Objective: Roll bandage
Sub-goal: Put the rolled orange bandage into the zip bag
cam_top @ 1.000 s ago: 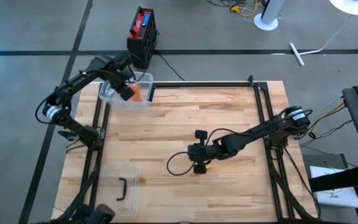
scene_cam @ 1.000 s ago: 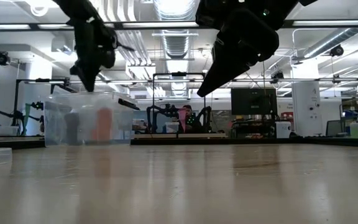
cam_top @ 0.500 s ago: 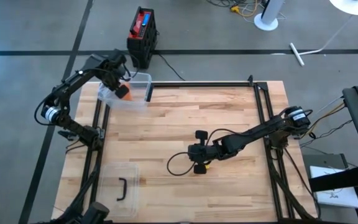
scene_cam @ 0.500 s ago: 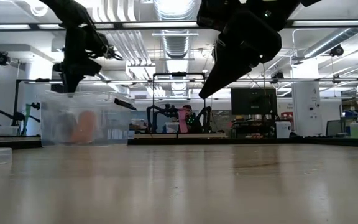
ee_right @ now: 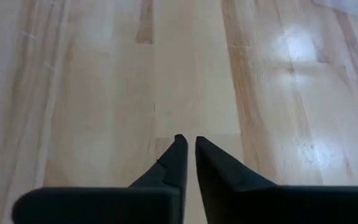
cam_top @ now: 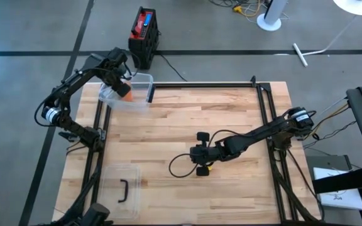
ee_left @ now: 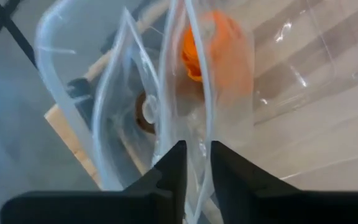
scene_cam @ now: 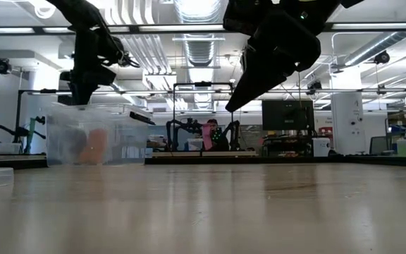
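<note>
A clear bin stands on the table's far left corner. My left gripper hangs over it, pointing steeply down, slightly open and opening around the edge of a clear plastic bag that reaches down into the bin. An orange bandage roll sits inside the bag; in the low view the roll shows low in the bin. My right gripper is shut near the table's middle, above bare wood, with nothing in it. My left gripper has the bag's upper edge between its two fingers, which come from above and point down. The film runs down from the fingertips toward the roll, and the bag hangs below them inside the bin. One layer or several, I cannot tell.
A clear lid with a black handle lies at the table's near left corner. A black cable loop lies beside my right gripper. Black frame rails run along the table's sides. A black and red box stands on the floor beyond the far edge.
My left gripper has swung toward the table's far left corner and turned, carrying the bag a little down into the bin. The orange roll has gone from upright near the bin's right wall to low in the bin, farther left. For the last half second it has barely moved.
</note>
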Tool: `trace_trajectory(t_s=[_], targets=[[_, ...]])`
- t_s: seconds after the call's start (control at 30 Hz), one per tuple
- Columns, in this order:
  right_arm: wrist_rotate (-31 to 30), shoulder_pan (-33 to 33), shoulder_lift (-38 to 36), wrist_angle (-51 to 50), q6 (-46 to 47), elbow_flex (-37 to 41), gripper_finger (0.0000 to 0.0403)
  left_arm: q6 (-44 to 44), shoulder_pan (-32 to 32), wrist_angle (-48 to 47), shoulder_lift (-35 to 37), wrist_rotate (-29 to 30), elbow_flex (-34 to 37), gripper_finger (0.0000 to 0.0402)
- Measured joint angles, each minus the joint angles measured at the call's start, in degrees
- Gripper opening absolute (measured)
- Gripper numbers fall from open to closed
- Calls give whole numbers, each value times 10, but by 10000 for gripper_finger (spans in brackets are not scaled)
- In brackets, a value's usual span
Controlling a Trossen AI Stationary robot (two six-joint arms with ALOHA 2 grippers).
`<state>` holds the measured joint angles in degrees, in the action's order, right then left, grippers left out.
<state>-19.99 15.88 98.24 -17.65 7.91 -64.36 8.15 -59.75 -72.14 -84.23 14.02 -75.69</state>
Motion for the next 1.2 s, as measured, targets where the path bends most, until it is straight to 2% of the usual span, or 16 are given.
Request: trace_trajectory(t_s=[0.37, 0.43, 0.53, 0.57, 0.67, 0.73, 0.93, 1.2], targets=[[10, 0, 0, 4, 5, 0, 114, -3, 8, -14, 1, 1, -74, 152], [10, 0, 0, 4, 5, 0, 126, -5, 18, -14, 8, -45, -84, 164], [10, 0, 0, 4, 5, 0, 138, -15, 46, 9, 21, -167, -81, 169], [10, 0, 0, 4, 5, 0, 141, -17, 63, 19, 24, -172, -72, 166], [11, 0, 0, 5, 6, 0, 146, -17, 117, 43, 24, -103, -32, 152], [11, 1, 0, 5, 8, 0, 146, -8, 147, 73, 20, -83, -1, 139], [11, 1, 0, 6, 12, 0, 136, 0, 189, 165, -3, -82, 59, 96], [10, 0, 0, 21, 11, 0, 116, 1, 231, 195, -32, -125, 60, 20]])
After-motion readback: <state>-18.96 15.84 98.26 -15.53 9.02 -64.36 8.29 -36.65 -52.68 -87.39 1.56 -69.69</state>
